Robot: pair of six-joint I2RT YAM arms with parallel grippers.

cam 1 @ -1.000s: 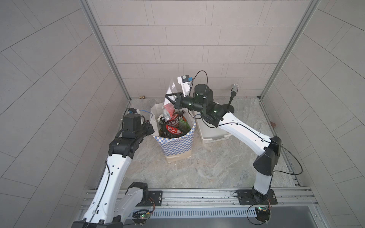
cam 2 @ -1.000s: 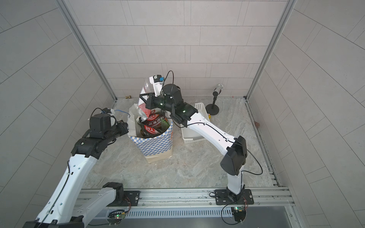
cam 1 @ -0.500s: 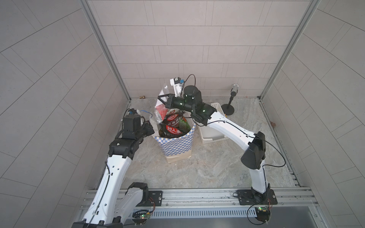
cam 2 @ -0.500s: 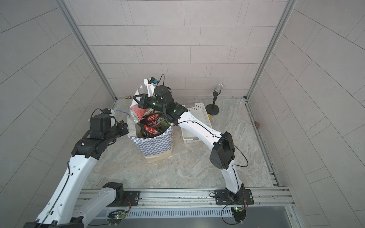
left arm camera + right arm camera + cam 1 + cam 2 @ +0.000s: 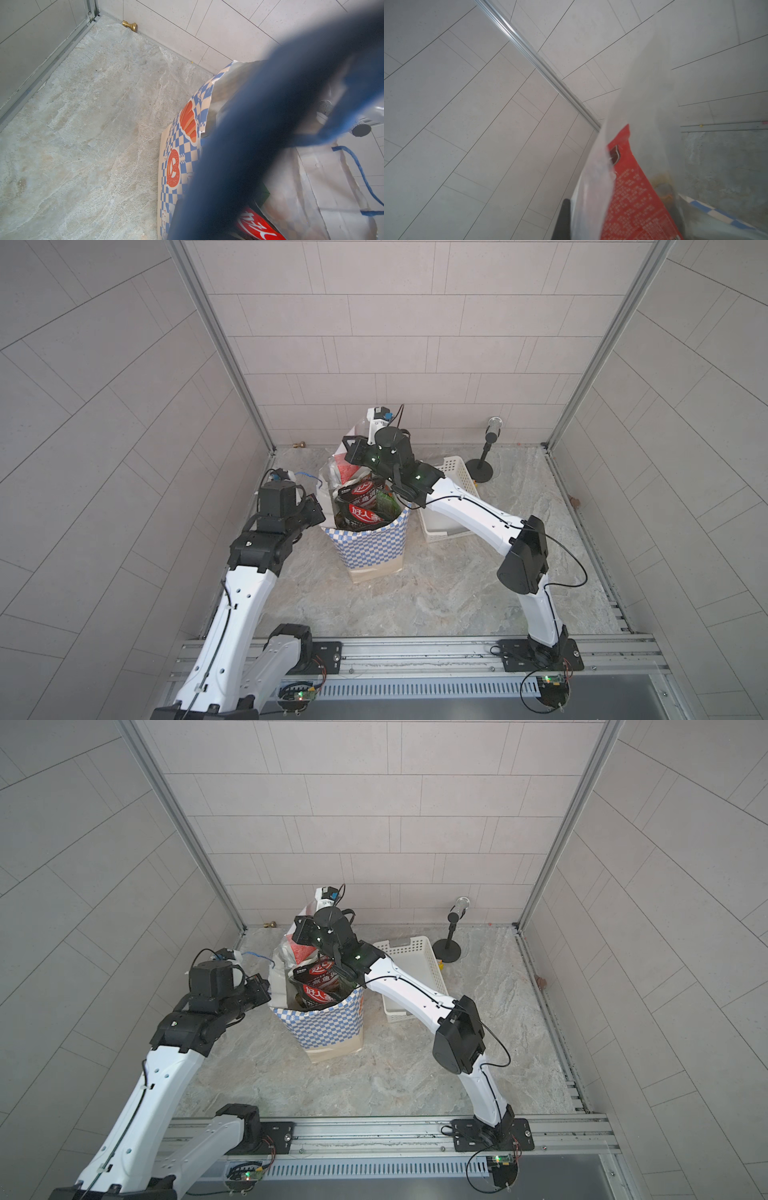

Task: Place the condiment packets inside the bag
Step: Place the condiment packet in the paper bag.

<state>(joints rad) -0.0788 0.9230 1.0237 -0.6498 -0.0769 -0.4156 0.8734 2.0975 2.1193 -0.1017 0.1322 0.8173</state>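
Held condiment packet (image 5: 629,187) judged light, floppy, slick; clamped at edge by right gripper (image 5: 348,450). At bag (image 5: 370,543) rim, left gripper (image 5: 316,512) closed; hold unclear.

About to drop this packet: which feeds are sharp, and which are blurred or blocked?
Both top views are sharp and evenly lit, wall lines bowed toward the edges; the bag and the black packets in it read clearly. Left wrist view: a blurred dark blue band covers much of the frame. Right wrist view: the red-and-clear packet hangs close to the lens, soft, blocking one side.
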